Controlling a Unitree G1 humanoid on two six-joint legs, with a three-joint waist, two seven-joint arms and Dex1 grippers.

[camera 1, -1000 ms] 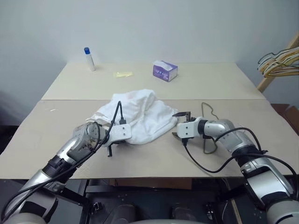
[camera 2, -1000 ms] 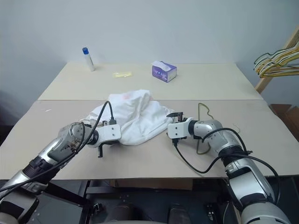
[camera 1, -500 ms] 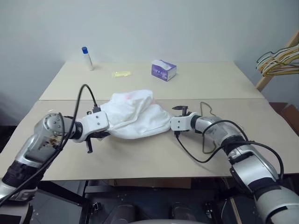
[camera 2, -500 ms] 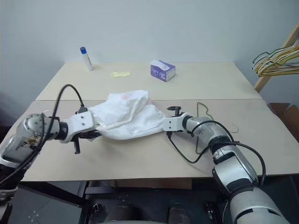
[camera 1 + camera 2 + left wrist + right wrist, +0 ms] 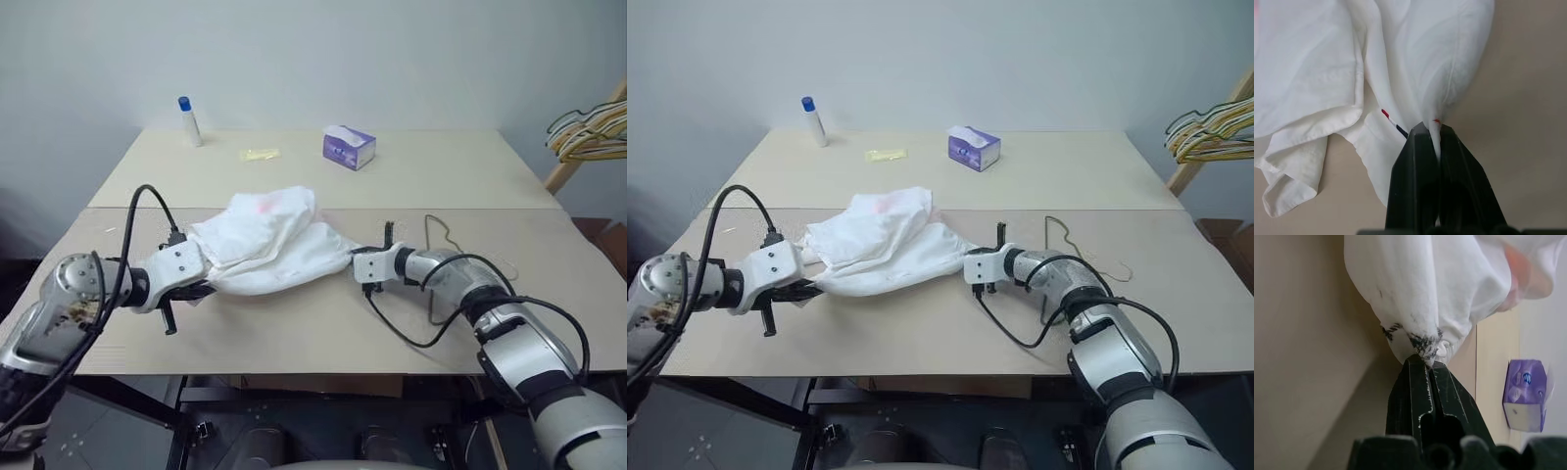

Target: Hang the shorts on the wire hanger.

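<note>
The right gripper [image 5: 1427, 363] was open a moment ago and is now closed on the right end of the shorts [image 5: 269, 250], while the left gripper [image 5: 1428, 128] keeps its fingers closed on the left end and has pulled it outward and up. So the shorts now hang a little stretched between both grippers over the near table [image 5: 323, 333], and I think they can soon be lifted and spread. The hanger [image 5: 441, 245] lies untouched just behind the right arm, and farther back stand a purple box [image 5: 349, 147] and a bottle [image 5: 188, 120].
</note>
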